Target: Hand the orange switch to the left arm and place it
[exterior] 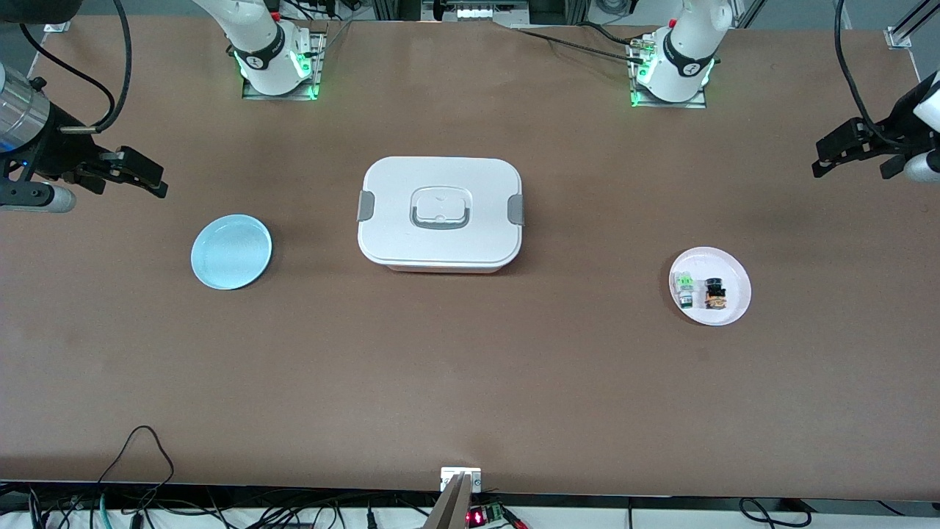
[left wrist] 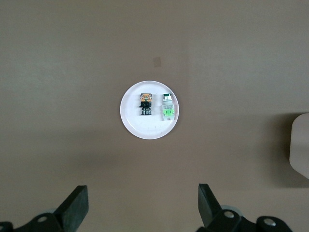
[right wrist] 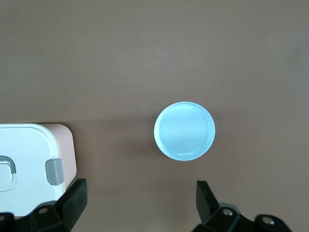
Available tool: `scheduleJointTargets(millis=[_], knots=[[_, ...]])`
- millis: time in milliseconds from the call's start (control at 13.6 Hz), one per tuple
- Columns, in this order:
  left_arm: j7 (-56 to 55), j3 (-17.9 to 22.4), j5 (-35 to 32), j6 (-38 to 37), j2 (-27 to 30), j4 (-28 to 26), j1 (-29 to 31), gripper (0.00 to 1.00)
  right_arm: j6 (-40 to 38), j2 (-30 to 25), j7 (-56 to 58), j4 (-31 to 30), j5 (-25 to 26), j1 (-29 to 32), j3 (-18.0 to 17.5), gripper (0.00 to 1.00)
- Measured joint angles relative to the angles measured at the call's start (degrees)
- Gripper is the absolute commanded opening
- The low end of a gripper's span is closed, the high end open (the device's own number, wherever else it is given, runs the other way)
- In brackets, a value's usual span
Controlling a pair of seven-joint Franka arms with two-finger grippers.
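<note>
Both claws hang spread and empty over bare brown table: the left gripper at the front view's right edge, the right gripper at its left edge, each arm partly cut off. No readable writing shows. On the round white plate, lower right, the tiny black-and-orange push-button switch lies just beside a green-and-white switch. Centre frame sits the large white lidded box with grey clips. Between box and right gripper rests a round pale-blue plate, with open tabletop around it.
</note>
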State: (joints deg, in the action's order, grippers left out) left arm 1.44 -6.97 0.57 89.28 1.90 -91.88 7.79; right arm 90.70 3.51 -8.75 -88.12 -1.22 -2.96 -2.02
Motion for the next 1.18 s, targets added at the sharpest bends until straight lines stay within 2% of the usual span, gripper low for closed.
scheduleJointTargets(millis=[441,1176], knots=[[-0.01,-0.97,0.10,0.00,-0.74,0.40,-0.42,1.00,-0.43,-0.15,-1.12,0.01,2.41,-0.35,-0.43,1.00],[-0.01,-1.00,0.10,0.00,-0.77,0.50,-0.44,1.00,-1.68,-3.59,-2.25,-0.20,2.49,-0.36,-0.38,1.00]])
